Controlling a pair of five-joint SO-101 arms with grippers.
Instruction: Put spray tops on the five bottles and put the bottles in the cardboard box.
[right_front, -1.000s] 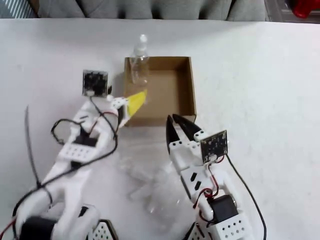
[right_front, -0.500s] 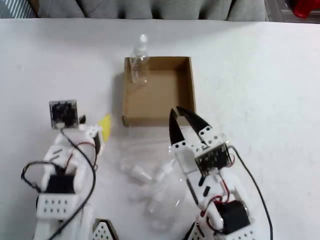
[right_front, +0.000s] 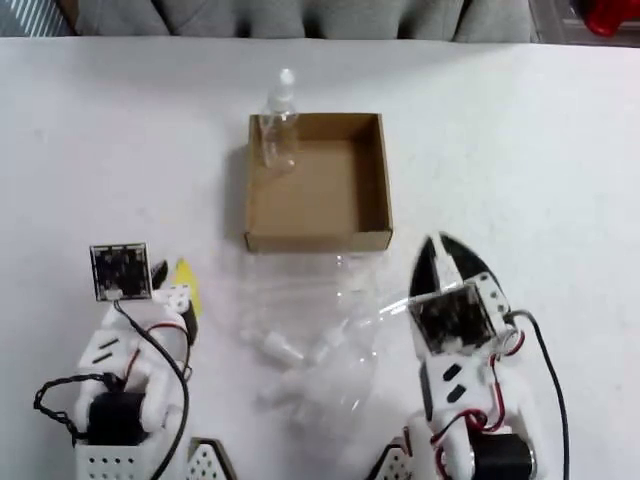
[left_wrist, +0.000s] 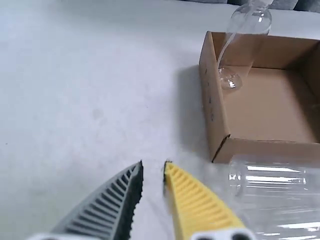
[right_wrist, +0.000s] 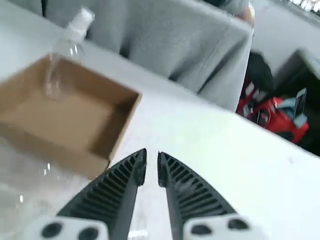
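Observation:
The cardboard box (right_front: 315, 240) sits mid-table, and one clear bottle (right_front: 278, 125) with a white spray top leans in its far left corner. Several clear bottles and loose spray tops (right_front: 310, 355) lie in a heap on the table just in front of the box. My left gripper (right_front: 173, 280), with one yellow and one grey finger, is shut and holds nothing, low on the left and well short of the box (left_wrist: 212, 115). My right gripper (right_front: 440, 250) is shut and holds nothing, right of the heap near the box's front right corner (right_wrist: 115, 145).
Bare white table lies to the left and right of the box. Grey upholstery (right_front: 300, 15) runs along the far edge, with a red object (right_front: 612, 15) at the back right. One clear bottle (left_wrist: 275, 180) lies close beside the left gripper.
The left arm has drawn back from the box's front left corner to the near left. The right arm has swung to the right, and its fingers have stayed shut.

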